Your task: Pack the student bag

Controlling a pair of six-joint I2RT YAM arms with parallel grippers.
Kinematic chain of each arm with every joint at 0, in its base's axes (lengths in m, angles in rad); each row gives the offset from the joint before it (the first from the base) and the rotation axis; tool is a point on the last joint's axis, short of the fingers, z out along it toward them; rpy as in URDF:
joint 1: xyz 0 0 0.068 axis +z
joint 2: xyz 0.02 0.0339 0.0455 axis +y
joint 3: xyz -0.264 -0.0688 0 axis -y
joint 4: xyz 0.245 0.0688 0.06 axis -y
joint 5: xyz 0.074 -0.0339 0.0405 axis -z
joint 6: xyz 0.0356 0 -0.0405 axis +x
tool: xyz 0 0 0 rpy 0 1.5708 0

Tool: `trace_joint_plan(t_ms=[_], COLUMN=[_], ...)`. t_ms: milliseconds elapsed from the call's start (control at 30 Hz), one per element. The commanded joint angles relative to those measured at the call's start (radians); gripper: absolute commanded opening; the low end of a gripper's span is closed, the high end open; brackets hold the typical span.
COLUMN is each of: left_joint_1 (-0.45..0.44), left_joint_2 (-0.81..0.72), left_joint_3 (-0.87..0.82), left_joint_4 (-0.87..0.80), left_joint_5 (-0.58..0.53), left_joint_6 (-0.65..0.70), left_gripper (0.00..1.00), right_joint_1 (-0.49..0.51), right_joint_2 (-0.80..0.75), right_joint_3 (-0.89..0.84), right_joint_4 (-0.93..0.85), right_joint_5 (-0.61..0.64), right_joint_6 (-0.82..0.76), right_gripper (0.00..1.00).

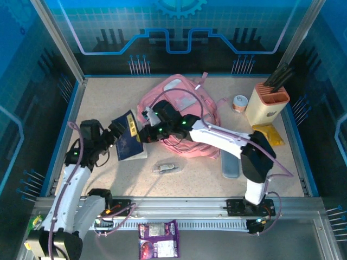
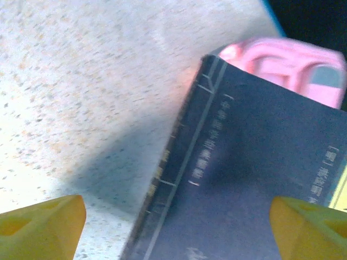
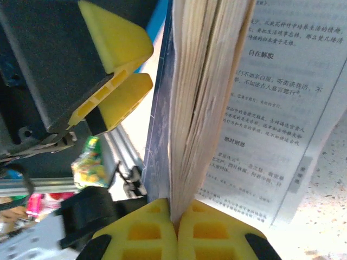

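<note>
The student bag (image 1: 190, 92) lies slumped, soft and pink, beyond the book (image 1: 129, 142).

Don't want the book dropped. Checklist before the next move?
1. Right end effector shut on the book: ok.
2. Left end effector open, fingers in front of the cover: ok.
3. Book closed: not ok, pages splay apart in the right wrist view.
4. Opening of the student bag ready: cannot tell, the right arm covers it.
5. Book's lower edge off the table: cannot tell.
</note>
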Motion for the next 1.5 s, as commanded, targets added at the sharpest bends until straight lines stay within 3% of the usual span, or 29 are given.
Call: trace_joint_plan(t_ms=[0,100,200,433,600,733,1000,1067,1333,1433,1467], left_joint_1=[0.013,0.013,0.002,-0.093,-0.163,-0.222,-0.269,-0.282,-0.334,-0.371,-0.387], left_joint_2=[-0.022,-0.029,-0.035,0.028,0.103,0.141,0.175,0.173,0.184,0.209,0.218], left_joint_3=[0.064,0.075,0.041,-0.041,-0.023,-0.029,-0.01,-0.002,-0.011,-0.001,0.003], left_joint_4=[-0.068,0.022,0.149,0.405,0.465,0.597,0.652,0.658,0.804,0.85,0.868], left_joint_5=[0.149,0.31,0.432,0.518,0.502,0.527,0.51,0.493,0.459,0.439,0.43], left_joint_6=[0.061,0.034,-0.014,-0.116,-0.115,-0.158,-0.18,-0.179,-0.232,-0.244,-0.244], left_gripper=[0.89,0.88,0.86,0.82,0.76,0.61,0.28,0.22,0.08,0.05,0.05], right_joint_1=[-0.043,-0.082,-0.154,-0.28,-0.323,-0.352,-0.396,-0.403,-0.464,-0.45,-0.443], right_joint_2=[-0.101,-0.152,-0.199,-0.273,-0.276,-0.274,-0.284,-0.292,-0.361,-0.368,-0.362], right_joint_3=[-0.029,-0.038,-0.099,-0.186,-0.243,-0.286,-0.317,-0.321,-0.404,-0.405,-0.405], right_joint_4=[0.062,0.019,0.094,0.23,0.334,0.343,0.338,0.329,0.222,0.192,0.203], right_joint_5=[-0.044,-0.059,-0.157,-0.31,-0.381,-0.391,-0.404,-0.411,-0.397,-0.41,-0.422], right_joint_6=[0.006,-0.028,0.015,0.096,0.162,0.168,0.162,0.156,0.113,0.088,0.097], right_gripper=[0.0,0.0,0.0,0.0,0.0,0.0,0.0,0.07,0.85,1.0,1.0])
